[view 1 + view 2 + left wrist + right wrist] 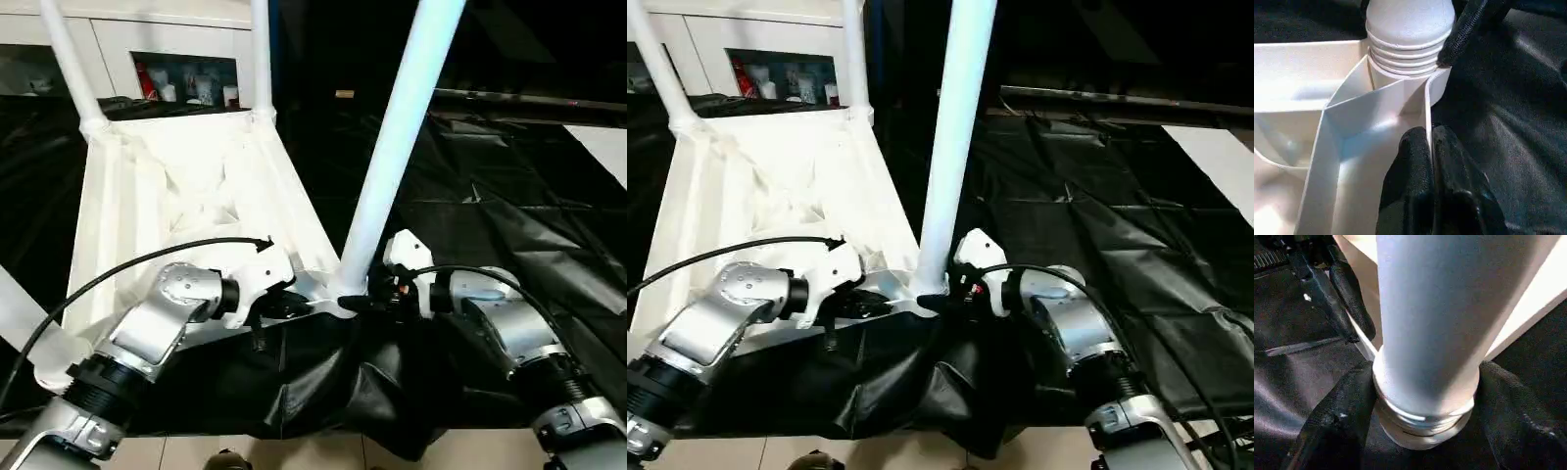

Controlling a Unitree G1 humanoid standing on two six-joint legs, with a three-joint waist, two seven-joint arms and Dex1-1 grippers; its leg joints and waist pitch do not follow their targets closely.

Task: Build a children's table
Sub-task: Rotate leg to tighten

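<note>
A: How many table parts are there, and where do they lie?

B: One white plastic tabletop (pixel 186 186) lies upside down on crinkled black plastic sheeting (pixel 509 206), its ribbed underside facing up. Three long white tapered tube legs stand upright in its round corner sockets: two at the far corners (pixel 69 59) (pixel 261 54) and one at the near right corner (pixel 397 137). A further white tube (pixel 20 318) shows at the near left edge, partly hidden by the left forearm.

A: What are the two grippers doing?

B: The left gripper (pixel 1430 161) has its two black fingers pressed together on the thin upright rim of the tabletop, just beside the near right corner socket (pixel 1410 83). The right gripper (pixel 1422 406) has its two padded black fingers either side of the near right leg's base, right where the ridged, threaded collar meets the socket; both pads touch the tube.

A: Anything beyond the table?

B: A white cabinet (pixel 186 59) with a glass door stands past the far edge, small items inside too blurred to name. Pale floor tile shows at the near edge.
</note>
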